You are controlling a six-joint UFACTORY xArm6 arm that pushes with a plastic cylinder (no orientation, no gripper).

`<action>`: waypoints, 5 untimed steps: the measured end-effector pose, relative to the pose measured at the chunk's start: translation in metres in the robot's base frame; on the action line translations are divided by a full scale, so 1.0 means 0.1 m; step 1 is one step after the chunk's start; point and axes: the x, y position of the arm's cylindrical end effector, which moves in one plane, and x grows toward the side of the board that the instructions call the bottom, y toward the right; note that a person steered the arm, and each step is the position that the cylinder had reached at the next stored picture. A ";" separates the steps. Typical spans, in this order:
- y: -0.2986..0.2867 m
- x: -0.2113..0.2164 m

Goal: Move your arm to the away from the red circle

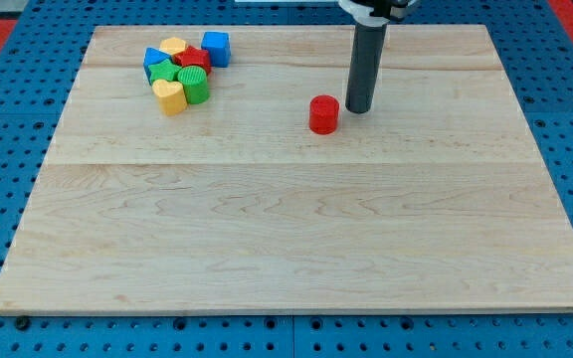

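Looking from the near edge of the wooden board (296, 249), the red circle (323, 114) was seen first, standing alone past the middle of the board. My tip (357, 108) was set down just beside the red circle, on the view's right of it and a little farther back; whether the two touched could not be told. No claw was there to be seen, only the dark rod, so nothing was held.

Well apart from the red circle, toward the view's top left, a bunch of blocks was packed close together. A yellow heart (170, 96) and a green round block (194, 86) were nearest. Behind them a red block (194, 58), a blue block (154, 62), a yellow block (173, 46) and a blue cube (216, 48) were seen.
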 end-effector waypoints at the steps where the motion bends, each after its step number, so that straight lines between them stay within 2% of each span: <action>1: 0.00 -0.01; 2: 0.00 -0.09; 3: 0.00 -0.41; 4: -0.48 -0.77; 5: -1.21 -1.13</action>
